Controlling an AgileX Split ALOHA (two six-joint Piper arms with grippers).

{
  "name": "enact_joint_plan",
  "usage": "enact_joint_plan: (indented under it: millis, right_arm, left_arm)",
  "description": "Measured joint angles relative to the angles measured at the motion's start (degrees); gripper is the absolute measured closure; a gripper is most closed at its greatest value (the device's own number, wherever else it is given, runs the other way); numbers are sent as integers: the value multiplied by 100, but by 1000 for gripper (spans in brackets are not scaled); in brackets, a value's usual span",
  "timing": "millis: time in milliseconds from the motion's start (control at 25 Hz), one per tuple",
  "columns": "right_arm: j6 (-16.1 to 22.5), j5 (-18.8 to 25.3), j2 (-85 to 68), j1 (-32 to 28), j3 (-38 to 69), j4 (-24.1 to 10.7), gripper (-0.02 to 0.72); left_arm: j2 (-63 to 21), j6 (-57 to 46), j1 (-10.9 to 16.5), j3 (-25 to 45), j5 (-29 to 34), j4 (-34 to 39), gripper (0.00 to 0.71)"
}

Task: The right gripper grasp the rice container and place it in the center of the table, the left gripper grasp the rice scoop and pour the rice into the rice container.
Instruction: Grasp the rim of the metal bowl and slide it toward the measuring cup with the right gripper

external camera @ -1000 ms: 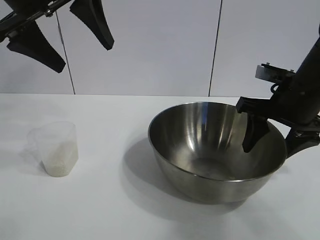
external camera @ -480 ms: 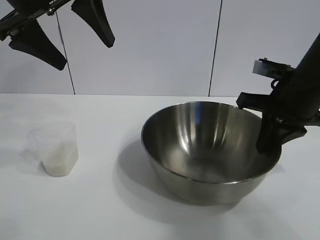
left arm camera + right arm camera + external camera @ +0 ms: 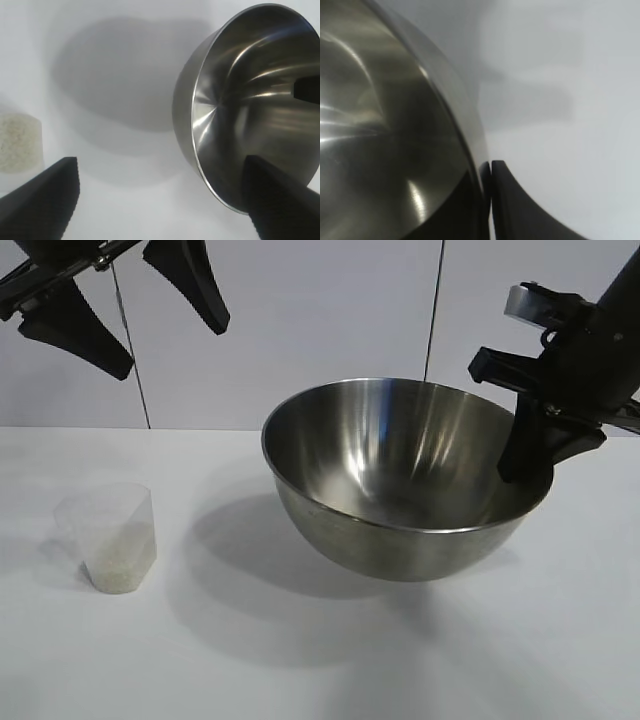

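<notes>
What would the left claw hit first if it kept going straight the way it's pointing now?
Probably the bare table. The left claw hangs open, aimed down between the rice scoop and the lifted rice container. Depth is unclear, so one finger might clip the container's rim.

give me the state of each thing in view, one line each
rice container: lifted off the table, tilted, gripped at its rim
right gripper: shut on the container's rim
left gripper: open, raised above the scoop, holding nothing
rice scoop: upright on the table, partly filled
rice: heaped in the scoop's bottom
table: white, bearing the scoop
</notes>
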Motion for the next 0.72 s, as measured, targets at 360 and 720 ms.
enact_joint_plan:
  millis: [360,720]
  right_arm:
    - [303,-385,586,738,-4,95,692]
    - [389,-794,906,750,-4,19,692]
  left_arm:
    - [0,0,0,0,22,0,77]
    - [0,103,0,0,22,0,77]
